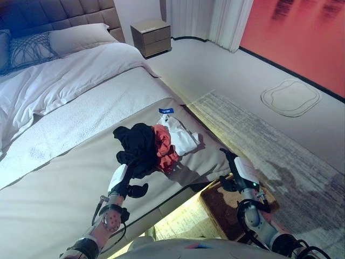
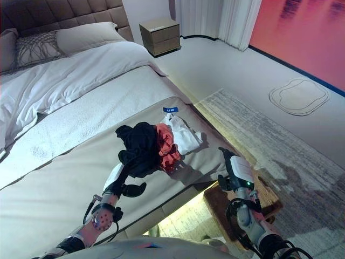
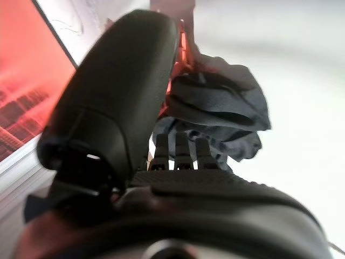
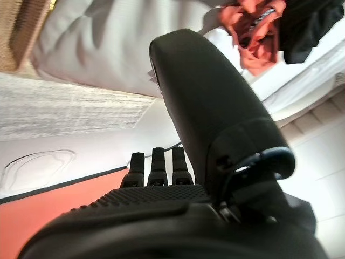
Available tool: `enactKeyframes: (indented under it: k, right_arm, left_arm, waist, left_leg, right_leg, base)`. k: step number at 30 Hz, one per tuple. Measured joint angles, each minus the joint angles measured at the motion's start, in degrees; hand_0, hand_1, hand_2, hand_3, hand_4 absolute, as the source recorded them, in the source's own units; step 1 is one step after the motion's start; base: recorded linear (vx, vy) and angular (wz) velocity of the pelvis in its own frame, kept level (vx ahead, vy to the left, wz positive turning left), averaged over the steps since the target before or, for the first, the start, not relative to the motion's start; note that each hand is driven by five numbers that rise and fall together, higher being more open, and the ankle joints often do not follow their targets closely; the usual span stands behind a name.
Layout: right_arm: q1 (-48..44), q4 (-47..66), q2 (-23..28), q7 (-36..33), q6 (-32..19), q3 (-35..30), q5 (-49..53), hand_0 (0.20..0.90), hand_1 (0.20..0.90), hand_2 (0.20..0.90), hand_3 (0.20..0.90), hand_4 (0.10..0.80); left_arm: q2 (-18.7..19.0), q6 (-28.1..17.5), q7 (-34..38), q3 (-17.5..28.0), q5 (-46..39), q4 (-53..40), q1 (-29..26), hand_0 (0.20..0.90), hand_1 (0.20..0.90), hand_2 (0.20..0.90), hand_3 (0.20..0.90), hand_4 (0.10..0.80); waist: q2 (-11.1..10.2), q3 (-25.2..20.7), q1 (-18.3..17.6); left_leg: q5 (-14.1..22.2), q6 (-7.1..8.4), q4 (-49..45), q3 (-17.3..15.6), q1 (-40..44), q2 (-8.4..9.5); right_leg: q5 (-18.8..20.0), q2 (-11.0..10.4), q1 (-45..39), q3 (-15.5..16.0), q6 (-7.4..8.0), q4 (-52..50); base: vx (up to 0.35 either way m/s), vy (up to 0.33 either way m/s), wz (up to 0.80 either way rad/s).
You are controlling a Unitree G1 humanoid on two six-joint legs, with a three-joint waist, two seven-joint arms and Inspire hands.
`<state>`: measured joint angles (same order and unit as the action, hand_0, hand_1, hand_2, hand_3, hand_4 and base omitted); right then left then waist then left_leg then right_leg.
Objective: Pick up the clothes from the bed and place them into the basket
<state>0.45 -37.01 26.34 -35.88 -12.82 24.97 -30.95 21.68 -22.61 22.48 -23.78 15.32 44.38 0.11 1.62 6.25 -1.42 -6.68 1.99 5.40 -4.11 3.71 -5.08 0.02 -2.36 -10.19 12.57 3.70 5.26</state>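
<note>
clothes (image 1: 153, 144): black, red, white pieces bunched in pile | on bed (image 1: 64, 178) nr foot edge | basket (image 2: 253, 199): brown, on floor beside bed

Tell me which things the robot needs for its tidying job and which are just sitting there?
For the job: black garment, red garment, white garment, basket, left hand, right hand.

Just there: pillows, nightstand, rug, curtain.
</note>
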Motion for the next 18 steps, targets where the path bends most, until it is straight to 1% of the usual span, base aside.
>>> enactKeyframes:
  k: [5,8,11,18]
  right_arm:
    - [0.03,1.25,0.02,0.0,0.0,0.0,0.01,0.9,0.9,0.9,0.9,0.8]
    - [0.25,1.25,0.0,-0.05,-0.01,-0.01,0.7,0.9,0.9,0.9,0.9,0.8]
    - [0.97,1.25,-0.34,-0.07,-0.14,-0.56,3.31,0.9,0.9,0.9,0.9,0.8]
    - [1.23,1.31,-0.36,-0.16,-0.27,-0.66,5.08,0.9,0.9,0.9,0.9,0.8]
  left_arm:
    - [-0.07,0.11,-1.43,0.11,-4.73,-0.13,0.4,0.9,0.9,0.9,0.9,0.8]
    - [-1.23,0.1,-3.29,2.25,-7.61,-0.13,1.58,0.9,0.9,0.9,0.9,0.8]
    - [-1.36,0.09,-6.2,2.27,-10.48,-0.11,2.49,0.9,0.9,0.9,0.9,0.8]
    - [-1.84,0.09,-8.73,2.27,-13.75,-0.12,2.87,0.9,0.9,0.9,0.9,0.8]
  waist:
    - [0.04,0.02,-0.02]
    - [0.04,0.02,-0.02]
    - [0.08,0.05,0.06]
    - [0.17,0.04,-0.11]
  left_leg:
    - [0.15,-0.21,0.0,0.03,-0.08,-0.03]
    - [0.15,-0.23,0.0,0.05,-0.08,0.0]
    - [0.16,-0.24,0.0,0.1,-0.1,0.0]
    - [0.15,-0.24,0.0,0.25,-0.1,-0.01]
  right_leg:
    - [-0.12,0.03,0.0,0.02,0.18,0.0]
    - [-0.11,-0.01,0.0,0.03,0.17,0.0]
    - [-0.08,0.0,-0.02,0.14,0.12,0.0]
    - [0.03,0.01,-0.09,0.22,-0.04,0.0]
  base:
    - [0.0,0.0,0.0]
    - [0.0,0.0,0.0]
    - [0.0,0.0,0.0]
    - [0.0,0.0,0.0]
